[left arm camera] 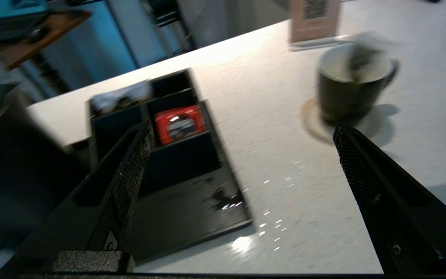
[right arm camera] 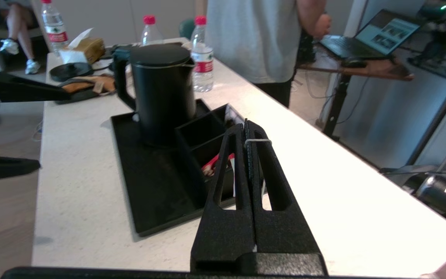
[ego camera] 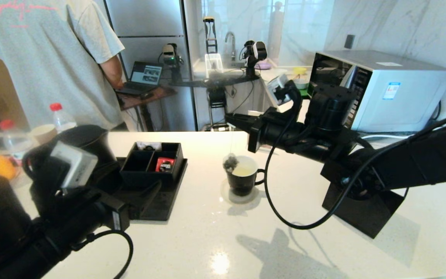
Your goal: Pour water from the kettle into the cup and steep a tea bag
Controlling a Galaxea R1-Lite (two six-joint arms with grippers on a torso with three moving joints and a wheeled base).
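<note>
Right gripper (ego camera: 231, 117): clenched on the string of the tea bag (ego camera: 230, 162). In the right wrist view the thin string crosses the closed fingertips (right arm camera: 252, 144). Gripper sits above and slightly behind the cup (ego camera: 243, 175), so the string hangs near vertical and the bag stays at the cup's rim, partly over the water (ego camera: 245, 168). Holding by the string, not the bag, keeps the fingers dry and lets the bag be lowered or lifted w/o tipping the cup.

Cup: upright on a pale coaster (ego camera: 241, 196), on the table (ego camera: 215, 240), handle toward the robot's right. Water inside looks faintly yellowish, which suggests pouring is done and steeping is under way.

Kettle (right arm camera: 163, 91): upright, lid on, standing on the black tray (right arm camera: 149, 193) next to the compartment box (ego camera: 153, 162) w/ the red packet (ego camera: 164, 164). Parked well apart from the cup, so it does not obstruct the right arm.

Left gripper (left arm camera: 242, 162): released, jaws wide, nothing between them; low at the robot's left, near the tray's front edge. Droplets show on tray and table near it.
</note>
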